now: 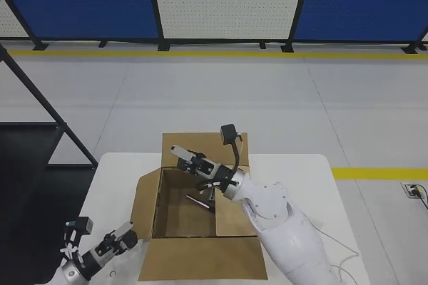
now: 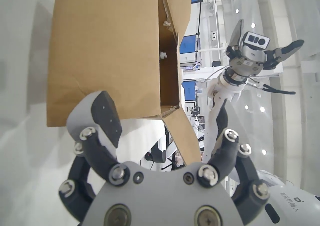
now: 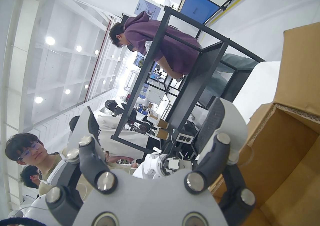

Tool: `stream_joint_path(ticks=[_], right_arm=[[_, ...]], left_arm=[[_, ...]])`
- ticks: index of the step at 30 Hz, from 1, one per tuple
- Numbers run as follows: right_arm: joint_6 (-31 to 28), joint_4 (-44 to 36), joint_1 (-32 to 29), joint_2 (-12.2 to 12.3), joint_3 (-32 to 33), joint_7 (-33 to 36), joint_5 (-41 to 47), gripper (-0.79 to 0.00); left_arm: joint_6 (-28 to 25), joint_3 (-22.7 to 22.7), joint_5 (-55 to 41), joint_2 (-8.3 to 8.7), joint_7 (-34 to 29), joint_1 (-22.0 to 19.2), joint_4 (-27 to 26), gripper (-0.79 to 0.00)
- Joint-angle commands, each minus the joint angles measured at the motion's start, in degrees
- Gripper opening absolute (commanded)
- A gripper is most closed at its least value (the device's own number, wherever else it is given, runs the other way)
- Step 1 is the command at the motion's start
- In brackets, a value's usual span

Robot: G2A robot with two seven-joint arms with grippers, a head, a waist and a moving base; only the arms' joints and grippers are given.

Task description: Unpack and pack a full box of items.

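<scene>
Box (image 1: 200, 251): brown corrugated cardboard, open, its four flaps at different angles. It sits in the middle of the white table (image 1: 299, 178).

Inside, one thin dark thing (image 1: 201, 200) lies on the floor of the box. It looks like a rod, with a light glint along it. Otherwise the inside looks bare.

Right gripper (image 1: 189, 158): hangs over the far side of the box opening, above the rim, touching nothing. Its fingers are spread wide and hold nothing, as the left wrist view (image 2: 270, 34) and its own view (image 3: 152, 111) both show.

Left gripper (image 1: 121, 239): low by the near left corner of the table, just beside the box's left flap and apart from it. Its fingers are also apart and hold nothing (image 2: 162, 111).

Handling, as a judgement:
- The box looks light, so it would likely slide on the smooth table if pushed from one side.
- The walls are stiff but the flaps hinge freely, so a flap gives no firm hold for lifting.
- A better hold is to pinch over a wall's top rim near a corner, where the board is stiffest.
- Cardboard dents under hard clamping, so a moderate squeeze is enough.
- The left gripper is well placed to brace the left wall.
</scene>
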Motion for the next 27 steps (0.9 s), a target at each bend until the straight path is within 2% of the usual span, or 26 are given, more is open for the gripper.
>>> stream_joint_path(ticks=[1,10,19,27], right_arm=[[1.49,-2.78,-1.52,0.33,0.69,0.23,-0.61,0.0],[3.53,-6.69,-3.43,0.93,1.63,0.31,-1.77,0.0],[3.93,-9.44,-5.47,1.23,2.59,-3.59,-2.62,0.0],[3.93,-11.07,-7.14,1.61,3.3,-3.94,-2.7,0.0]], left_arm=[[0.14,0.31,0.01,0.0,-0.16,-0.48,0.77,0.0],[0.3,1.27,-0.24,0.0,-0.64,-2.13,2.87,0.0],[0.37,2.11,-0.54,0.0,-1.25,-3.09,3.99,0.0],[-0.17,1.71,-0.93,0.12,-1.66,-3.52,4.25,0.0]])
